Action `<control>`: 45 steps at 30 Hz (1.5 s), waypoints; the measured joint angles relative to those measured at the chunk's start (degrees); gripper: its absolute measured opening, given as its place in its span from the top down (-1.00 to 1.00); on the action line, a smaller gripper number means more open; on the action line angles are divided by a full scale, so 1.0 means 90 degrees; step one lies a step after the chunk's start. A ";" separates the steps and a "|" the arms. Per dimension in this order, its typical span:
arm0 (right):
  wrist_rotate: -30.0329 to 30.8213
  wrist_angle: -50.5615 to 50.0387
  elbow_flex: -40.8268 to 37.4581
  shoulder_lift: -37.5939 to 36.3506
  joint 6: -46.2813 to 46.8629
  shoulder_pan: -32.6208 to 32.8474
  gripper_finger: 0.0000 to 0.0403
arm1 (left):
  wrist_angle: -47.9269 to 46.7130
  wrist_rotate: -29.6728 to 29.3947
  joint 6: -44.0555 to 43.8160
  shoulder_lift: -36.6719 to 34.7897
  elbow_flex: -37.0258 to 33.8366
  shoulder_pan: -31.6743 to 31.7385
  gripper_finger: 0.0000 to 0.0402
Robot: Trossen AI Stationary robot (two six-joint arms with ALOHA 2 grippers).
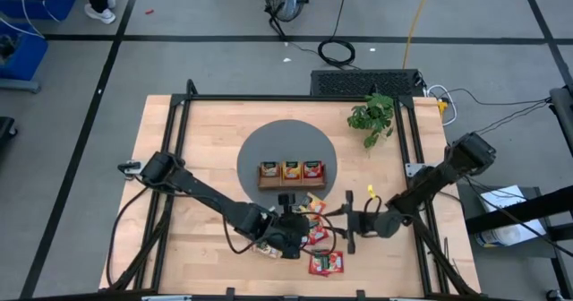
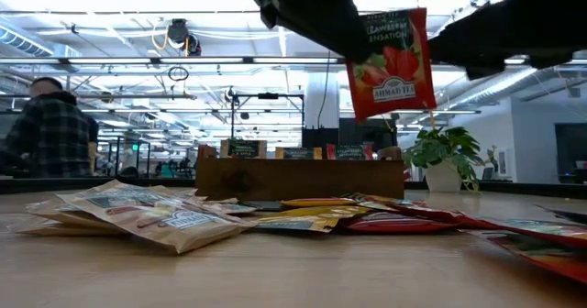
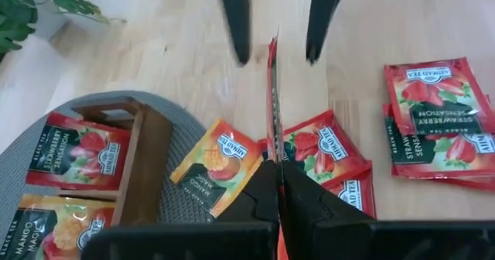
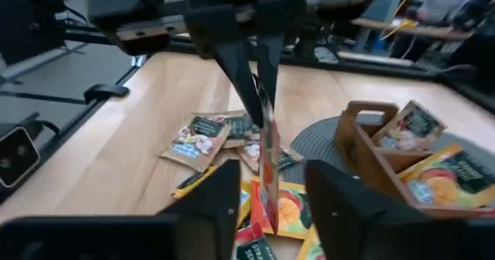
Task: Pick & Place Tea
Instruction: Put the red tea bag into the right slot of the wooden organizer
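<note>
A red tea sachet (image 2: 393, 62) hangs in the air over the loose tea sachets (image 2: 165, 218) near the table's front edge. My left gripper (image 3: 277, 167) is shut on it. My right gripper (image 4: 272, 171) stands open facing it from the table's right. Its fingers (image 3: 236, 24) stand on either side of the sachet's far edge without touching it. The wooden tray (image 1: 291, 184) rests on a round grey mat (image 1: 260, 144) with sachets standing in its compartments. More red sachets (image 1: 327, 262) lie flat near the front edge. My left gripper pinches the red sachet between its two fingers at one side edge (image 3: 273, 148), near the upper corner. The fingers come slanting down from the table's left. The sachet stands upright on edge, hanging below the fingers, lifted clear of the table and the other sachets.
A potted plant (image 1: 374, 117) stands at the back right of the table. A black frame (image 1: 183, 140) runs round the tabletop. A person in a checked shirt (image 2: 50, 129) is in the room beyond the table.
</note>
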 joint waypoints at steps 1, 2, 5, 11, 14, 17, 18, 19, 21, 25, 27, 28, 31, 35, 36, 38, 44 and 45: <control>-0.0154 0.0002 0.0000 0.0000 0.0095 -0.0101 0.19 | 0.0007 -0.0004 -0.0002 -0.0002 0.0000 0.0003 0.99; -0.0341 -0.0005 0.0000 0.0000 0.0186 -0.0202 0.13 | 0.0011 -0.0021 -0.0002 -0.0002 0.0000 0.0007 0.99; -0.0855 -0.0038 0.0000 0.0000 0.0377 -0.0475 0.01 | 0.0103 -0.0048 -0.0001 0.0001 0.0000 0.0018 0.99; -0.0998 0.0060 0.0002 -0.0002 0.0248 -0.0743 0.08 | 0.0182 -0.0046 0.0008 0.0046 0.0000 0.0072 0.98; -0.1002 0.0098 0.0005 -0.0002 0.0154 -0.0793 0.26 | 0.0168 -0.0011 0.0029 0.0054 0.0000 0.0146 0.99; -0.0997 0.0107 0.0005 -0.0005 0.0070 -0.0850 0.51 | 0.0172 -0.0004 0.0030 0.0054 0.0000 0.0213 0.98; -0.0997 0.0102 0.0005 -0.0005 -0.0008 -0.0881 0.61 | 0.0174 0.0012 0.0053 0.0054 0.0000 0.0233 0.98; -0.0997 0.0091 0.0005 -0.0005 -0.0079 -0.0893 0.72 | 0.0180 0.0054 0.0067 0.0054 0.0000 0.0250 0.99; -0.1006 0.0065 0.0007 -0.0005 -0.0186 -0.0921 0.91 | 0.0191 0.0155 0.0069 0.0054 0.0000 0.0297 0.99; -0.0995 0.0011 0.0010 -0.0006 -0.0193 -0.0938 0.95 | 0.0178 0.0124 0.0036 0.0054 0.0000 0.0321 0.90; -0.0995 -0.0066 0.0010 -0.0007 -0.0198 -0.0966 0.99 | 0.0152 0.0064 0.0193 0.0047 0.0000 0.0299 0.82; -0.0995 -0.0128 0.0010 -0.0007 -0.0197 -0.0978 0.99 | 0.0094 0.0022 0.0321 0.0007 -0.0002 0.0270 0.76; -0.0990 -0.0236 0.0010 -0.0007 -0.0192 -0.1023 0.99 | -0.0009 -0.0087 0.0511 -0.0077 -0.0005 0.0181 0.55; -0.0980 -0.0251 0.0010 -0.0007 -0.0195 -0.1028 1.00 | -0.0325 -0.0276 0.0519 -0.0201 -0.0005 0.0064 0.26; -0.0979 -0.0257 0.0010 -0.0007 -0.0205 -0.1024 1.00 | -0.0459 -0.0353 0.0478 -0.0257 -0.0005 0.0025 0.20; -0.0978 -0.0260 0.0010 -0.0007 -0.0207 -0.0998 1.00 | -0.0592 -0.0486 0.0350 -0.0329 -0.0007 -0.0033 0.09; -0.0983 -0.0228 0.0010 -0.0007 -0.0184 -0.0996 1.00 | -0.0846 -0.0543 0.0240 -0.0349 -0.0007 -0.0225 -0.06; -0.0987 -0.0226 0.0010 -0.0007 -0.0180 -0.0996 1.00 | -0.0858 -0.0558 0.0233 -0.0361 -0.0007 -0.0251 -0.06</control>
